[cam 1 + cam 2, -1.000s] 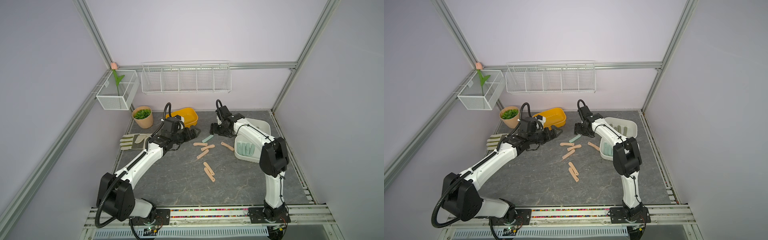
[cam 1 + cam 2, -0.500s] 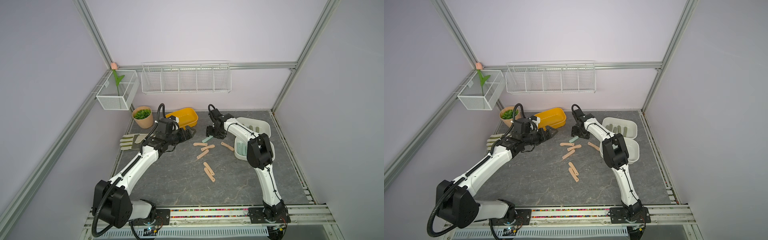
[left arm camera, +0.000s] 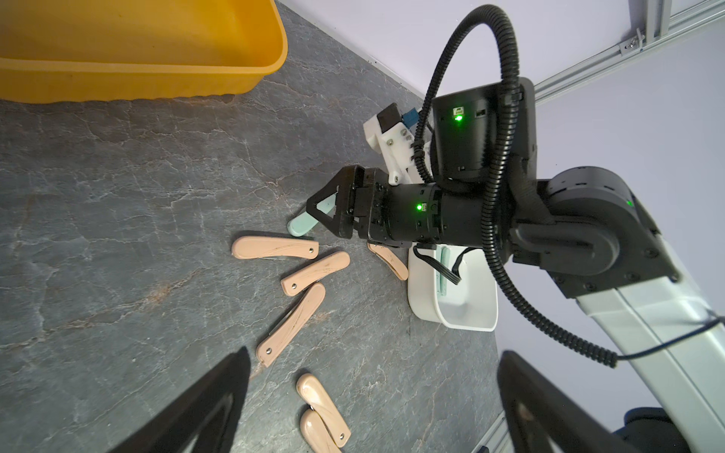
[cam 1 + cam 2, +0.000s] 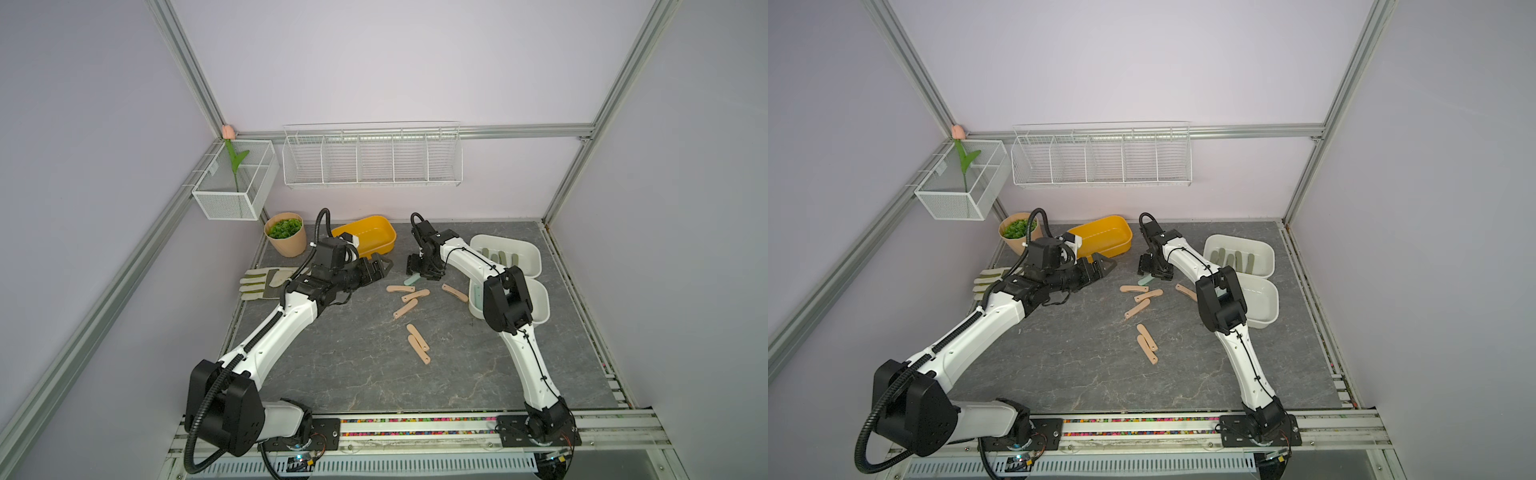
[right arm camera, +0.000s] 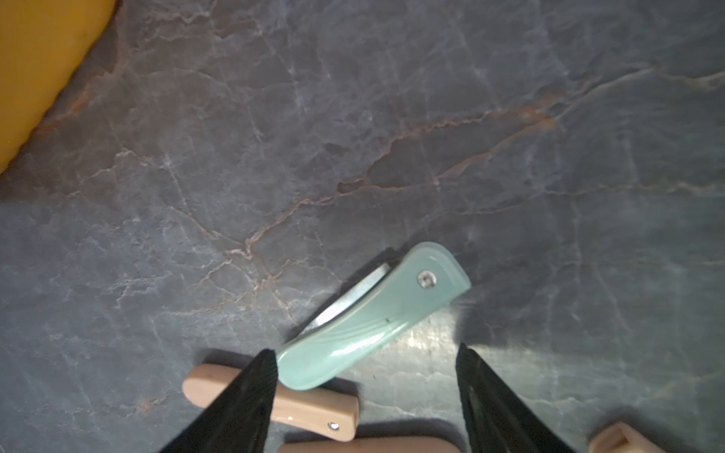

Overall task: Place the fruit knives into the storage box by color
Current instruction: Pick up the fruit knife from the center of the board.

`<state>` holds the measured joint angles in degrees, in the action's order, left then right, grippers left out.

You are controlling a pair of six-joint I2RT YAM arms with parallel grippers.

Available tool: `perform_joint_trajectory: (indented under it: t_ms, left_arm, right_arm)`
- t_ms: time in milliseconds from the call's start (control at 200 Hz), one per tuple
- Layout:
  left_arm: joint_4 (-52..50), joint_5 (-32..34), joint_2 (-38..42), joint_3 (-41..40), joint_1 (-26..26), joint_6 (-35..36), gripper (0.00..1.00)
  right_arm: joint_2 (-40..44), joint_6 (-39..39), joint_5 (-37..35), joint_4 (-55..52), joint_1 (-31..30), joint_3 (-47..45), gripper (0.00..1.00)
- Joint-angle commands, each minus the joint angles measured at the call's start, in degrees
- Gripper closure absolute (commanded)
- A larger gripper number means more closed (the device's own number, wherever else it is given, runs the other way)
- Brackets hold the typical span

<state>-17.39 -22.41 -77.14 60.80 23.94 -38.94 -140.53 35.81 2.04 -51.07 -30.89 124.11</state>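
Seemingly a robotics lab cell: aluminium frame [image 4: 519, 133], plain lilac walls [image 4: 374, 62], marbled grey tabletop [image 4: 353, 374].

Your counter [image 4: 353, 374]: grey marbled slab. Mid-area you've got six peach-pink knives [image 4: 405, 308] lying loose, mint knife [image 4: 410, 281] just behind them. Back: yellow tub [image 4: 376, 250], plant pot [image 4: 286, 247]. Left edge: work glove [image 4: 259, 284]. Right side: two white storage boxes [image 4: 534, 259], side by side.
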Motion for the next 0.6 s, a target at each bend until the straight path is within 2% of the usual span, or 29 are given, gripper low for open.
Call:
perform_joint_trajectory:
  t_ms: [0, 175, 405, 595]
  left_arm:
    - [0.79, -0.35, -0.71, -0.41, -0.31, 0.29, 0.01]
    - [1.19, -0.61, -1.2, -0.24, -0.31, 0.16, 0.01]
    - [1.48, -0.91, -1.84, -0.07, -0.35, -0.42, 0.01]
    - [1.59, -0.88, -1.94, 0.02, -0.34, -0.71, 0.01]
  right_arm:
    - [-2.14, -0.03, 0.99, -1.58, -0.43, 2.69, 0.25]
    - [-5.25, -1.51, -2.68, -5.34, -1.06, 6.68, 0.26]
    - [-8.58, -2.89, -11.81, -9.64, -2.5, 10.86, 0.28]
    - [-9.54, -4.47, -16.42, -11.04, -3.49, 11.39, 0.35]
